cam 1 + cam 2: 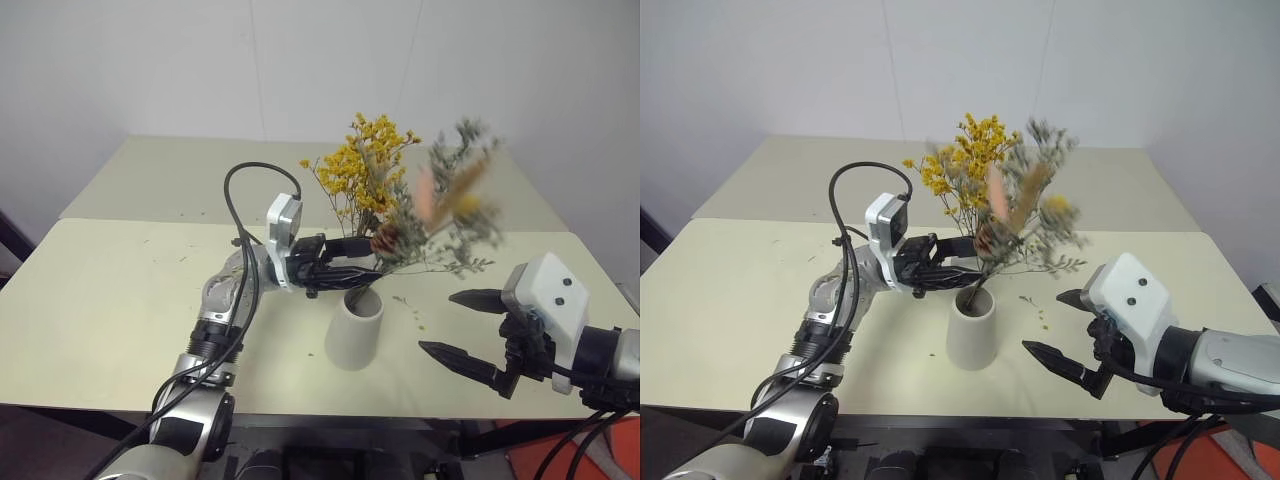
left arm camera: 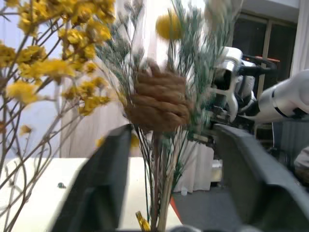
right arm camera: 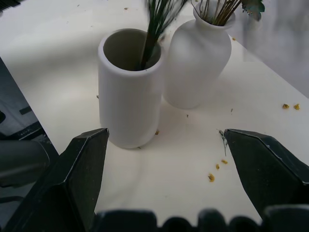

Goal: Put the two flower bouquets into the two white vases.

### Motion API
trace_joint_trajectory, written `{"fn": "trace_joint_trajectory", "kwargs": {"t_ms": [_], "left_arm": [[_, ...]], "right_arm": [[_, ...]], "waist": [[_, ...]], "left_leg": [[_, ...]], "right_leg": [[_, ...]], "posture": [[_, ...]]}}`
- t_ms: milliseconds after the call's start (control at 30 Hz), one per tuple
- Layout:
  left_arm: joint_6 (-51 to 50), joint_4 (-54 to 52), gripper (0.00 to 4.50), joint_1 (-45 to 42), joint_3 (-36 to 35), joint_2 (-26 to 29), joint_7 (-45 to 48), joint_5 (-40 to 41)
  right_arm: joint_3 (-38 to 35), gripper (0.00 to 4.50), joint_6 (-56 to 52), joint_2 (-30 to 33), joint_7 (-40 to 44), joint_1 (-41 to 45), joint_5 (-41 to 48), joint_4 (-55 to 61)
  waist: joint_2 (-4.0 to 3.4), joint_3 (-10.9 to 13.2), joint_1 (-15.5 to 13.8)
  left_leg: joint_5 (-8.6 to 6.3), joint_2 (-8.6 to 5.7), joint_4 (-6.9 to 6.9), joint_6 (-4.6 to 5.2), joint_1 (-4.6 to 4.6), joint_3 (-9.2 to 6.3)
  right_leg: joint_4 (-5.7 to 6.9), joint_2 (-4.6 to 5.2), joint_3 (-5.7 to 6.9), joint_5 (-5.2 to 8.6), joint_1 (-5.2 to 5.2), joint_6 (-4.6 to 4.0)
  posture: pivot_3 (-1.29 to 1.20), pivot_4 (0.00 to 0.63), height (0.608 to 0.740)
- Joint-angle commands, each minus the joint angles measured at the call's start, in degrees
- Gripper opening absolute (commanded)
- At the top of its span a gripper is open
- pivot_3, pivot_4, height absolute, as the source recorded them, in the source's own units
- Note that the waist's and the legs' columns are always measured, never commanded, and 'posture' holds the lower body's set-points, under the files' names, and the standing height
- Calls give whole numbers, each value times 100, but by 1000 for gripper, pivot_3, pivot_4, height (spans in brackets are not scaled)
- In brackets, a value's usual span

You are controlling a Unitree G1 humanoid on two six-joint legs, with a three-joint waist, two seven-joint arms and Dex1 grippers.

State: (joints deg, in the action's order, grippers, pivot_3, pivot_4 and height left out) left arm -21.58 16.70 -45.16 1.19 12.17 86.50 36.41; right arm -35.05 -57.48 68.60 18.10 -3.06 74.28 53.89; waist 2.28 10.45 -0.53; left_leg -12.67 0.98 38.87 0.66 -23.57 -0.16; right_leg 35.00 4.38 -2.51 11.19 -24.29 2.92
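Note:
The grey-green bouquet point(image 1: 452, 212), with its pine cone point(image 2: 159, 101), stands blurred with its stems in the tall white vase point(image 1: 355, 330). My left gripper point(image 1: 372, 262) is open just above that vase's mouth, a finger on each side of the stems and not pressing them. Behind it, the yellow bouquet point(image 1: 362, 170) has its stems in the short rounded white vase point(image 3: 198, 63), which stands touching or nearly touching the tall white vase point(image 3: 128, 92). My right gripper point(image 1: 437, 322) is open and empty to the right of the vases, pointing at them.
Both vases stand on a pale table point(image 1: 120, 300) near its front edge. Small yellow petals point(image 3: 217, 169) lie scattered on the top beside the vases. A second table point(image 1: 180, 175) adjoins at the back, against a white wall.

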Motion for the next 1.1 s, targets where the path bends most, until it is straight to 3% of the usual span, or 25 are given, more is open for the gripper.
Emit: {"fn": "trace_joint_trajectory", "kwargs": {"t_ms": [33,467,733,833,933,1100], "left_arm": [[-76,-329,3881,69,-117,216,160,202],[-92,-571,3881,449,-396,1151,82,205],[111,-617,3881,644,-1023,2050,-52,179],[282,-497,3881,660,-1135,2430,-114,-12],[696,-490,3881,801,-1158,2872,-166,-411],[723,-923,3881,1207,-1357,3337,-81,-333]], "right_arm": [[-60,4500,196,-40,22,16,-106,24],[84,4500,247,-83,128,69,-347,-32],[-515,4500,123,-87,519,-171,-329,-161],[-1213,4500,-25,-135,1096,-543,-493,-272],[-2195,4500,-44,-256,2323,-1226,-948,-349],[-3017,4500,402,-604,3690,-1955,-1654,-659]], "waist": [[0,0,-4],[-1,0,8],[-1,0,3],[-1,0,-26],[0,-1,-20],[0,-1,-12]], "left_leg": [[0,0,0,0,0,0],[0,2,-1,0,2,1],[0,6,-2,0,6,1],[0,5,-2,0,3,1],[0,5,-4,0,0,1],[0,9,-5,0,9,3]], "right_leg": [[0,0,0,0,0,0],[0,0,1,4,-1,-6],[1,-1,2,7,0,-12],[0,1,5,8,0,-12],[-3,1,5,2,-1,-1],[0,0,6,2,3,2]], "posture": [[0,150,740],[0,150,740],[0,150,740],[0,150,740],[0,150,740],[0,150,740]]}}
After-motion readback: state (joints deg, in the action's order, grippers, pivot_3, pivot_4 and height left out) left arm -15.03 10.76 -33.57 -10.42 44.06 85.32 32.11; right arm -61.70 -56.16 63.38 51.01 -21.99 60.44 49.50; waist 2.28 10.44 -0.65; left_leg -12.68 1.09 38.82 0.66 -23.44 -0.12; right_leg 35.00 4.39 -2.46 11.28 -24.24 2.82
